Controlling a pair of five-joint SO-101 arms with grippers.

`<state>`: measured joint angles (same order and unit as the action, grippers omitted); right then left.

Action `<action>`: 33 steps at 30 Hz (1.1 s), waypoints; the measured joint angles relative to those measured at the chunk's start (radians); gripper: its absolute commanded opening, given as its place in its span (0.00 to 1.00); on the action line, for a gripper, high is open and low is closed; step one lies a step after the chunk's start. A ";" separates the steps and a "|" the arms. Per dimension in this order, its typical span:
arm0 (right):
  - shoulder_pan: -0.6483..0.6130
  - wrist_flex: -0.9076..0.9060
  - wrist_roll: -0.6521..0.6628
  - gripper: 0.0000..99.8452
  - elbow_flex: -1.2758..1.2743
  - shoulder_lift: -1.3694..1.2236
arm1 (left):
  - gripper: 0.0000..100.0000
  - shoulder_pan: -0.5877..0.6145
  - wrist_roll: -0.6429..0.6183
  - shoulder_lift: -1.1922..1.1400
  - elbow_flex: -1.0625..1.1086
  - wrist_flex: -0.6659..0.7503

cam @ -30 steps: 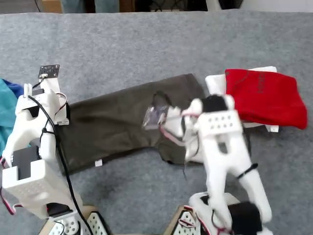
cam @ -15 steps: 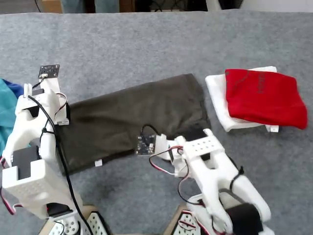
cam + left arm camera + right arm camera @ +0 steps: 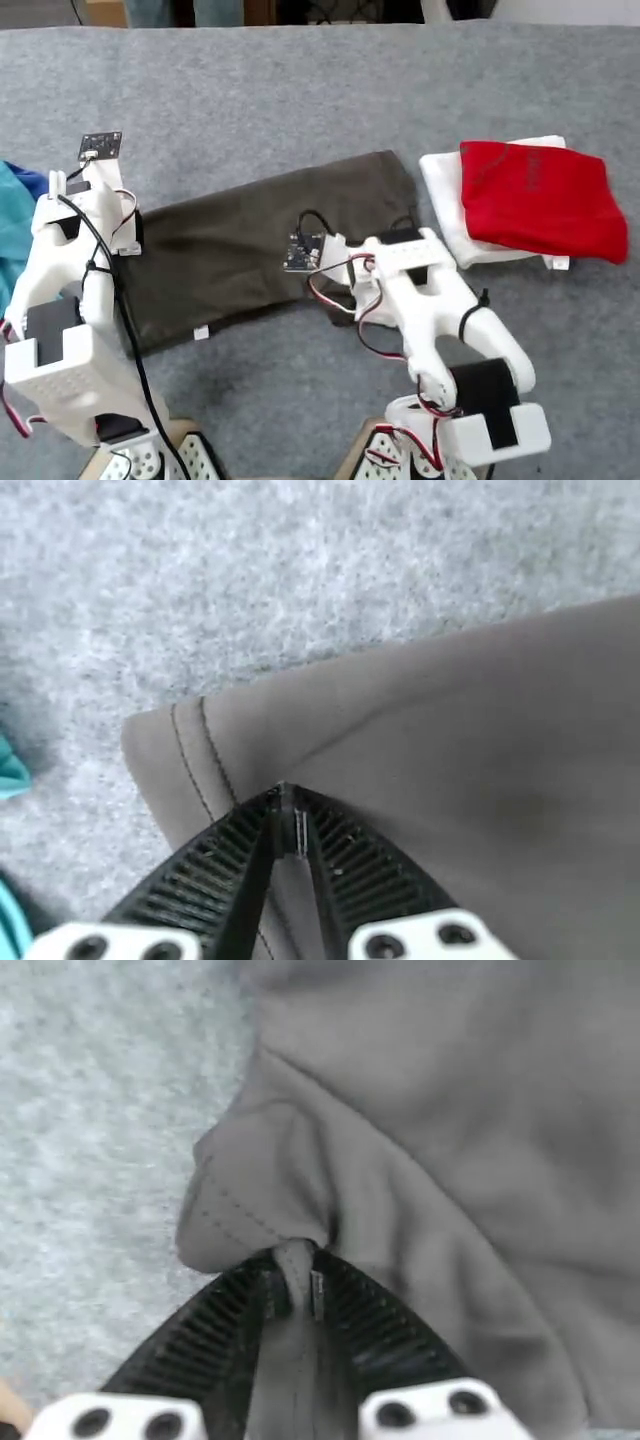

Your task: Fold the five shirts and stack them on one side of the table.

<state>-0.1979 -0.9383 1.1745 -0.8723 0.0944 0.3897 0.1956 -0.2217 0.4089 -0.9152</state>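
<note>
Olive-brown shirt [image 3: 270,240]: lies flat across the middle of the tabletop, running from near left to far right, with a stitched hem at its left end.
Tabletop [image 3: 300,90]: grey felt, carrying all the shirts.
Left jaws: clenched on the left end of the olive-brown shirt, just inside the stitched hem, low against the cloth.
Left arm [image 3: 70,290]: white, at the near left, its tip at the shirt's left edge.
Right jaws: clenched on a puckered pinch of the same shirt at its near right corner, where the cloth bunches up between them.
Right arm [image 3: 440,320]: white, near side right of centre, bent over that corner.
Red shirt [image 3: 540,200]: folded, on the right side, resting on the white shirt.
White shirt [image 3: 445,215]: folded beneath the red one, its left and near edges showing.
Teal shirt [image 3: 12,220]: heaped at the left edge, beside the left arm.
</note>
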 measured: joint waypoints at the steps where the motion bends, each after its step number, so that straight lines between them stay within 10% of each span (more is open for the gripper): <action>1: 0.002 -0.011 0.000 0.01 0.011 -0.003 | 0.03 0.000 0.000 0.000 0.000 0.000; 21: 0.003 -0.796 0.006 0.01 1.198 -0.657 | 0.03 0.003 0.000 0.000 0.000 0.000; 33: -0.106 -0.816 0.037 0.05 1.603 -0.954 | 0.03 0.003 0.000 0.000 0.000 0.000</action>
<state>-0.3038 -1.7545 1.2114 0.7311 -0.8600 0.3928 0.1956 -0.2217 0.4089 -0.9152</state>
